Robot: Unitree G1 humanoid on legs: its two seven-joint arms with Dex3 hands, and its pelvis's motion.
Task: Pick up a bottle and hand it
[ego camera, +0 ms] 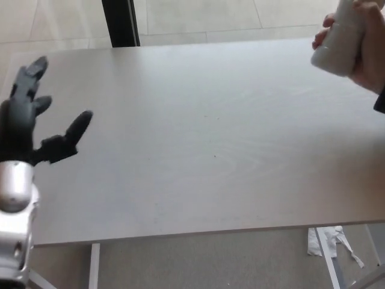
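Note:
A white bottle (pixel 340 39) is held in a person's hand (pixel 368 42) at the top right edge, above the far right of the table. My left hand (pixel 30 123) stands at the far left over the table's left end, open, fingers spread and holding nothing. It is far from the bottle. My right hand does not show.
A pale grey table (pixel 204 132) fills most of the view, its front edge running across the bottom. A dark post (pixel 120 23) stands behind it at the top left. White scraps (pixel 334 244) lie on the floor at the bottom right.

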